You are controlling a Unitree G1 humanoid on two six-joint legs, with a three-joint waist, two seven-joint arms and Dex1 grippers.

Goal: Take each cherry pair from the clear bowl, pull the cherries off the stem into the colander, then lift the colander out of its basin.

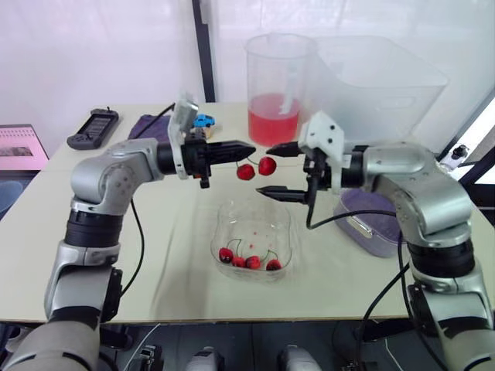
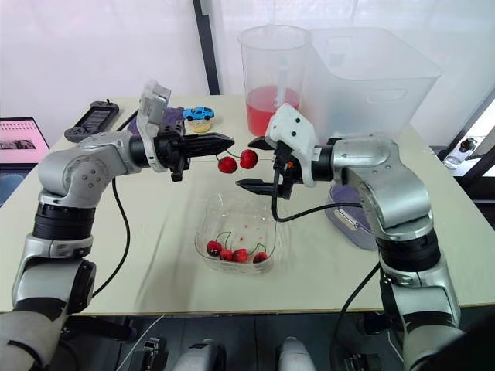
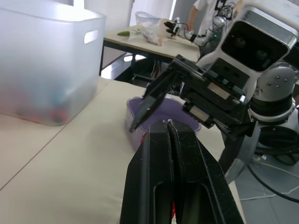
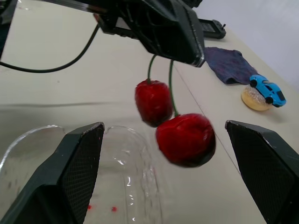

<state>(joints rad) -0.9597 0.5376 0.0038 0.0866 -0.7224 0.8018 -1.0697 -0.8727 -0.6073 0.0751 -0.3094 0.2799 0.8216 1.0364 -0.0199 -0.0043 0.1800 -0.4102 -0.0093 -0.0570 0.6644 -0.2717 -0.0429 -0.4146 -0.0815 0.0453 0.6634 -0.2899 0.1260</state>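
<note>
Up above the clear bowl, the cherry pair is dangling in mid-air, pinched by the top of its stems in the left hand, whose fingers are clamped tight together. The stems run pretty much straight down from those fingertips, so the two cherries hang side by side just under them, one a bit lower in the right wrist view.

The right hand is coming in from the opposite side, spread wide. From its own wrist camera the fruit sits right in the gap between the two fingers, touching neither as far as I can see. So that's the nearer free hand, and my guess is it only needs to close on a cherry and tug down along the stem.

One catch: the pair is over the bowl, where a few more cherries are waiting. The purple colander is off to the robot's right on the table, under the right forearm. I'd carry things over there before pulling.
</note>
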